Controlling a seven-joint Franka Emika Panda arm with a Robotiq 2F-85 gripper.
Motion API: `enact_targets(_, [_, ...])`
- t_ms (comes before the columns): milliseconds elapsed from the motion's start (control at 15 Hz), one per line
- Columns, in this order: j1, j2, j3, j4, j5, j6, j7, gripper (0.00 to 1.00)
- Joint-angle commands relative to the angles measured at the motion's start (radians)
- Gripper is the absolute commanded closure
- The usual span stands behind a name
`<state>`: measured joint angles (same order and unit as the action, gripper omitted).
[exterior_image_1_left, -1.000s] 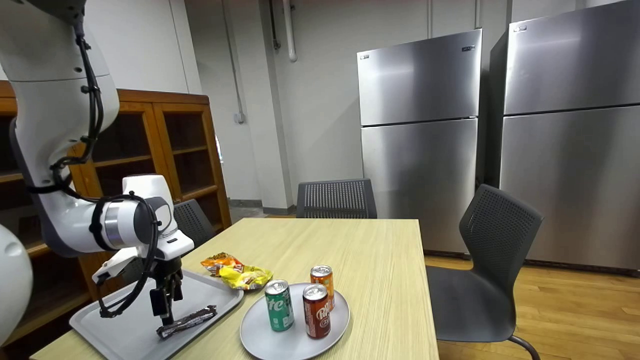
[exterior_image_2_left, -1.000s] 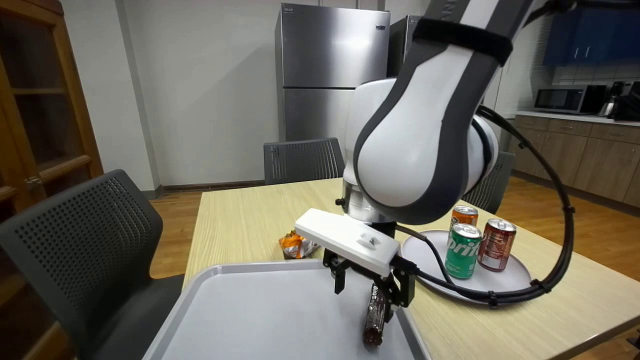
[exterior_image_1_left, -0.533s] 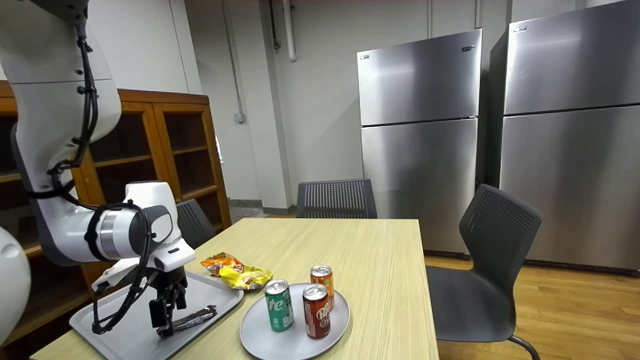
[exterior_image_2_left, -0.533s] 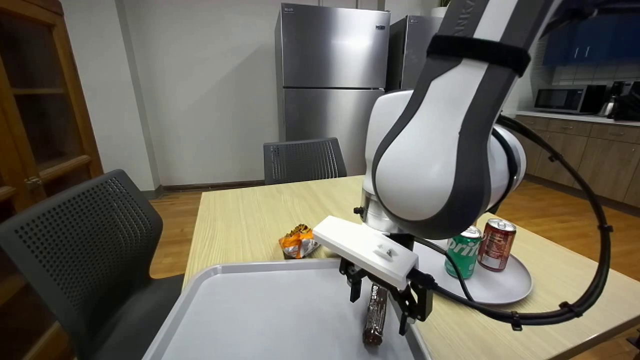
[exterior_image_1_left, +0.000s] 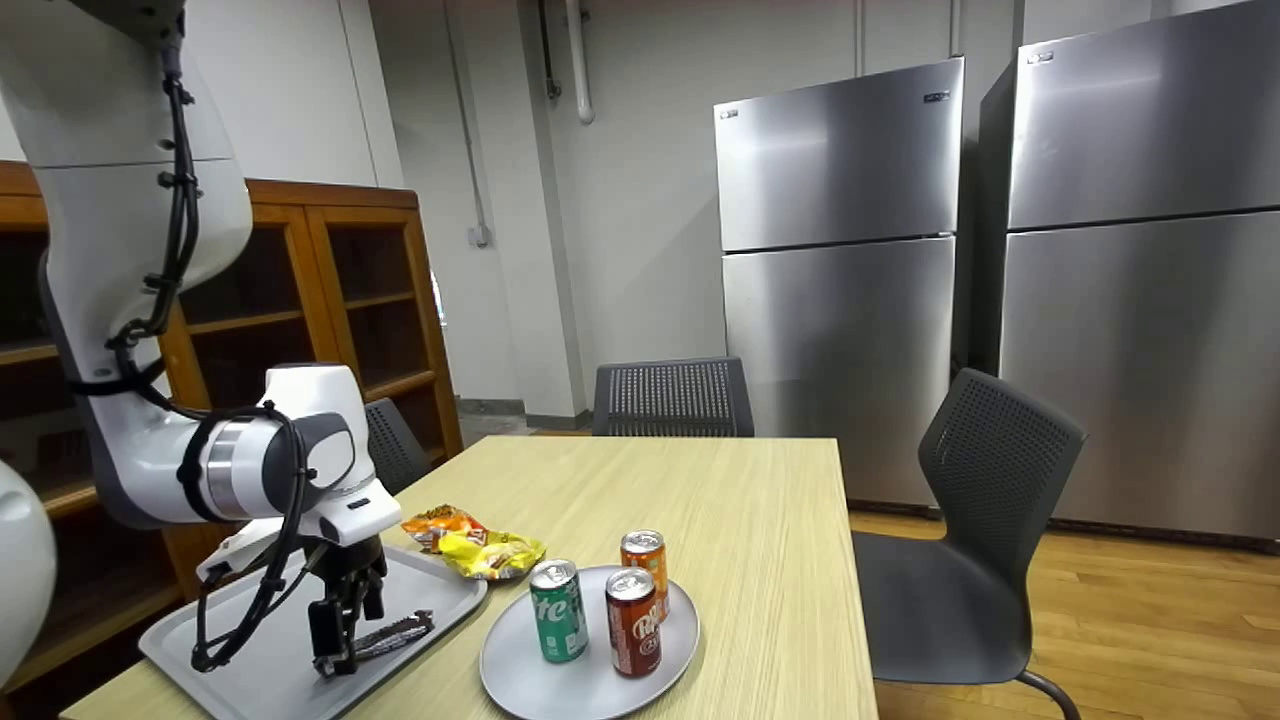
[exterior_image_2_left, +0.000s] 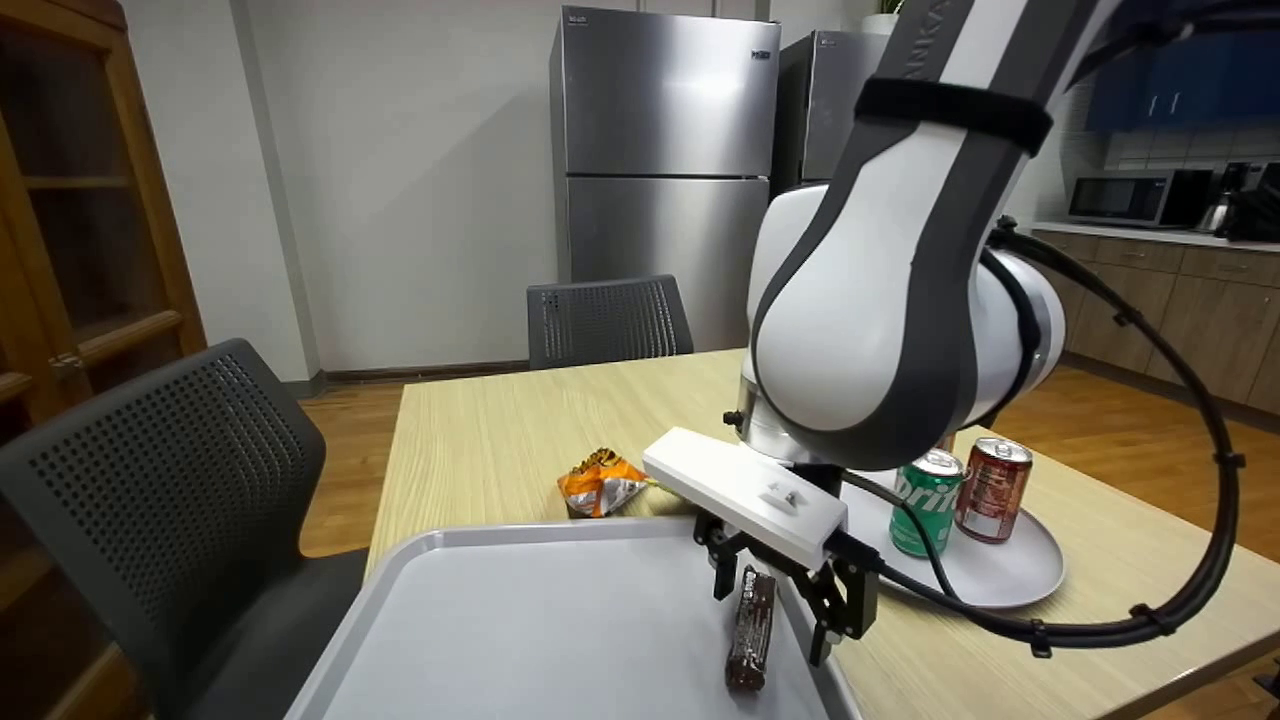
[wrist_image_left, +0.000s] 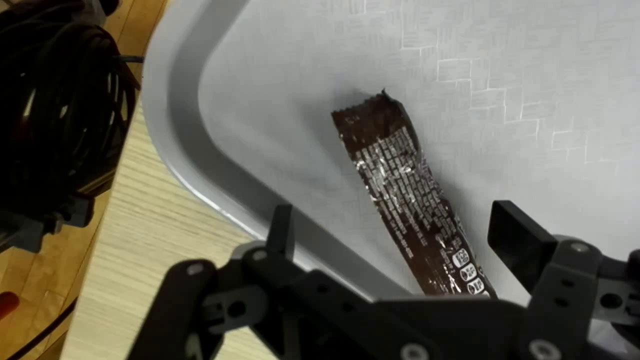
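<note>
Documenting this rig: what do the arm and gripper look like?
Arm: white, rounded links, dark grey trim, partly visible lettering "ANKA", black strap, silver collar, black external cables. Gripper: black, angular, two-fingered, with a white box mounted by it.

Shows gray walls and steel refrigerators well beyond the hand in both exterior views; has a glass-doored wooden cabinet behind the hand in an exterior view, dark chairs around the surface beneath the hand, wooden floor lower down.
</note>
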<state>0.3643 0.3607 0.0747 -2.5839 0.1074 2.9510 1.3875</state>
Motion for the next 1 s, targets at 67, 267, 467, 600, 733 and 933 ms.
enact_targets(67, [-0.048, 0.004, 0.037, 0.006, 0.048, 0.008, -0.072, 0.00])
enact_targets(267, [-0.057, 0.016, 0.040, 0.022, 0.057, 0.001, -0.101, 0.00])
enact_targets(467, [-0.062, 0.022, 0.041, 0.034, 0.060, -0.006, -0.123, 0.00])
enact_targets(600, [-0.067, 0.028, 0.046, 0.043, 0.065, -0.008, -0.137, 0.00])
enact_targets(733, [-0.071, 0.036, 0.050, 0.052, 0.070, -0.011, -0.150, 0.00])
enact_targets(933, [-0.072, 0.052, 0.050, 0.068, 0.081, -0.015, -0.170, 0.00])
